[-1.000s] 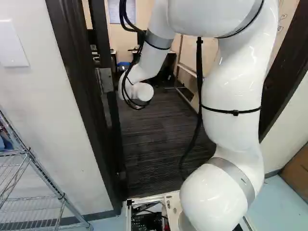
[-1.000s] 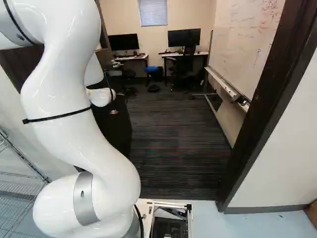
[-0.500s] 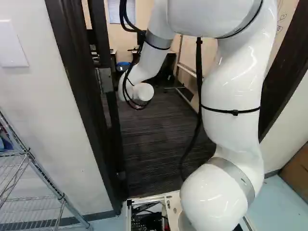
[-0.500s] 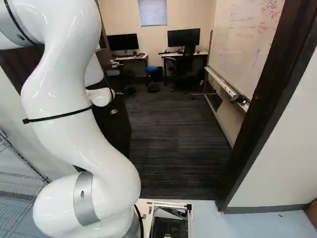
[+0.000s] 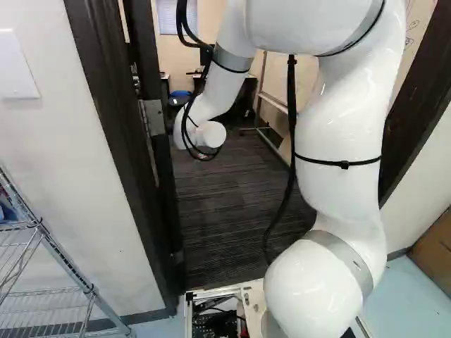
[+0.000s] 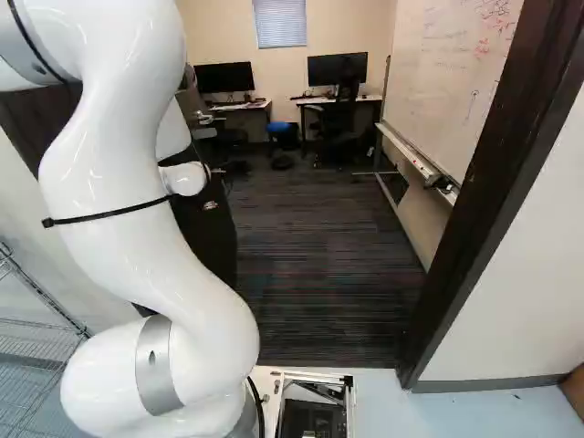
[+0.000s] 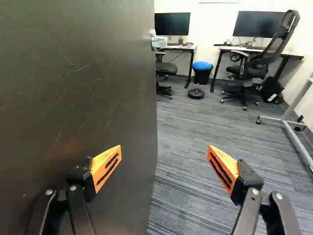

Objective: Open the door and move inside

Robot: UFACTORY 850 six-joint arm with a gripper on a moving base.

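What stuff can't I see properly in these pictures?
Door: top cut off by the wrist view's edge; far side hidden behind its near face.
Whiteboard: writing too small to read, right base view.
Blue thing on the wire rack: cut off by the left base view's edge.

- Cream rear wall (image 6: 214,46) with a blind-covered window (image 6: 280,23)
- Two desks (image 6: 242,106) bearing black monitors (image 6: 225,78)
- Blue-topped stool (image 7: 202,66), high-backed black chair (image 7: 279,44)
- Whiteboard (image 6: 438,91) with red writing
- Dark striped carpet (image 6: 319,274), pale blue floor (image 5: 416,296)
- Wire rack (image 5: 90,289) beside a white wall (image 5: 42,141)
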